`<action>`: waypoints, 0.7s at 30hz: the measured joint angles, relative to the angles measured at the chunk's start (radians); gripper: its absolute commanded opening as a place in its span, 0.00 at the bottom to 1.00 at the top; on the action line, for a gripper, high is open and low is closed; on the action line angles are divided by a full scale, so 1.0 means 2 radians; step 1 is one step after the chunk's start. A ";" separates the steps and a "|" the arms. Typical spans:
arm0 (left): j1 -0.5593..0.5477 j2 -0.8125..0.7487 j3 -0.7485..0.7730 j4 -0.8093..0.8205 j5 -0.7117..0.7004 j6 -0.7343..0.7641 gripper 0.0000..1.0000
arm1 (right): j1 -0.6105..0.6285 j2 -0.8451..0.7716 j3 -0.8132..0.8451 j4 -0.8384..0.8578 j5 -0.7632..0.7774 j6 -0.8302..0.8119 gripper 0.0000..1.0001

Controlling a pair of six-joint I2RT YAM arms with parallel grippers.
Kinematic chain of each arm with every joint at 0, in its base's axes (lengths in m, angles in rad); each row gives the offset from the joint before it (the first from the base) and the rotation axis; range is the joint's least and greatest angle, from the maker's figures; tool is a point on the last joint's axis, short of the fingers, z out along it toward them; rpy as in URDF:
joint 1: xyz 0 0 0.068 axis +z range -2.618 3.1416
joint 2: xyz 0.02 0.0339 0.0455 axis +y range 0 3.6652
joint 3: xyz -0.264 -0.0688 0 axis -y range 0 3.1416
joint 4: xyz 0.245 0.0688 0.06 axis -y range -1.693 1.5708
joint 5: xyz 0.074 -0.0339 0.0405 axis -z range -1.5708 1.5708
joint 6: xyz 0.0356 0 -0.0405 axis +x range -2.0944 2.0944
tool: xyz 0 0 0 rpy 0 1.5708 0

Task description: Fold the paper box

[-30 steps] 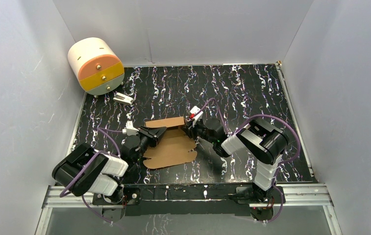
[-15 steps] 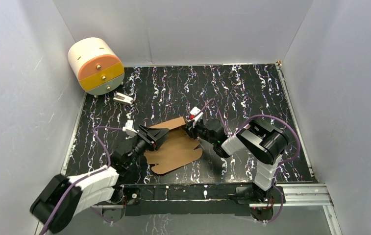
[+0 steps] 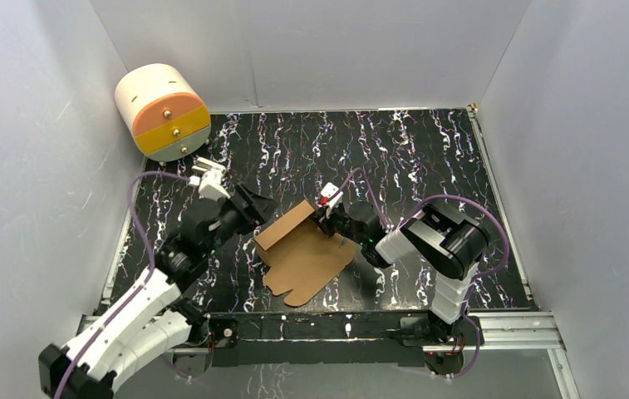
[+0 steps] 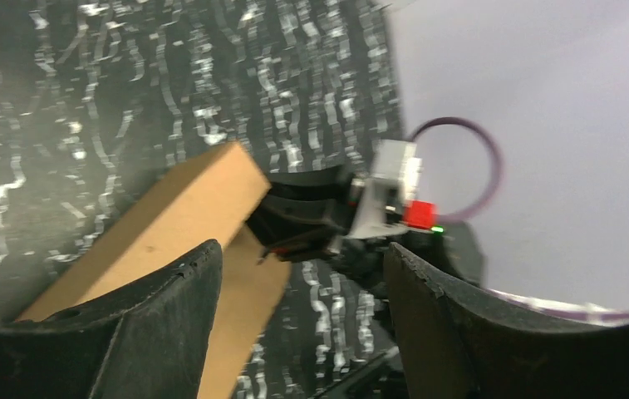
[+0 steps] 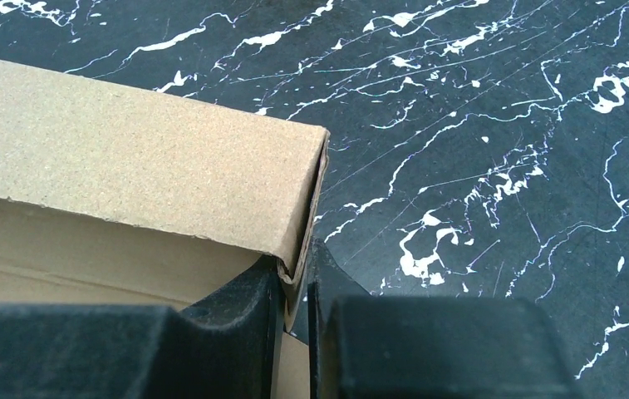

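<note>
The paper box point(image 3: 307, 259) is a brown cardboard sheet lying mid-table, with one long flap point(image 3: 284, 226) folded up along its far-left side. My right gripper point(image 3: 325, 221) is shut on the right end of that flap. In the right wrist view its jaws point(image 5: 298, 287) pinch the flap's corner edge point(image 5: 315, 208). My left gripper point(image 3: 257, 208) hovers open just left of the flap, touching nothing. In the left wrist view the gap between its fingers point(image 4: 302, 262) shows the table, my right gripper and the cardboard point(image 4: 178, 216), which runs on behind the left finger point(image 4: 169, 324).
A cream, orange and yellow drawer unit point(image 3: 163, 112) stands in the far left corner. White walls enclose the marbled black table point(image 3: 394, 158) on three sides. A metal rail point(image 3: 327, 328) carrying both arm bases runs along the near edge.
My left gripper opened, let go of the flap and drew back toward the far left. The sheet swung, its near end moving right. My right gripper closed tighter on the flap's end.
</note>
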 measured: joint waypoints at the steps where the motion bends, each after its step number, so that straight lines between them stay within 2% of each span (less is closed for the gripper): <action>1: 0.000 0.024 0.016 -0.018 -0.003 0.016 0.68 | 0.000 0.000 0.000 0.000 -0.001 0.000 0.22; 5: 0.000 0.124 0.053 -0.046 -0.006 0.065 0.68 | 0.000 0.000 0.000 0.000 -0.005 -0.001 0.22; 11: 0.001 0.245 0.075 -0.030 0.019 0.099 0.67 | 0.000 0.000 0.000 0.000 -0.014 -0.002 0.21; 21: 0.004 0.350 0.107 0.038 0.071 0.110 0.57 | 0.000 0.000 0.000 -0.001 -0.022 -0.006 0.21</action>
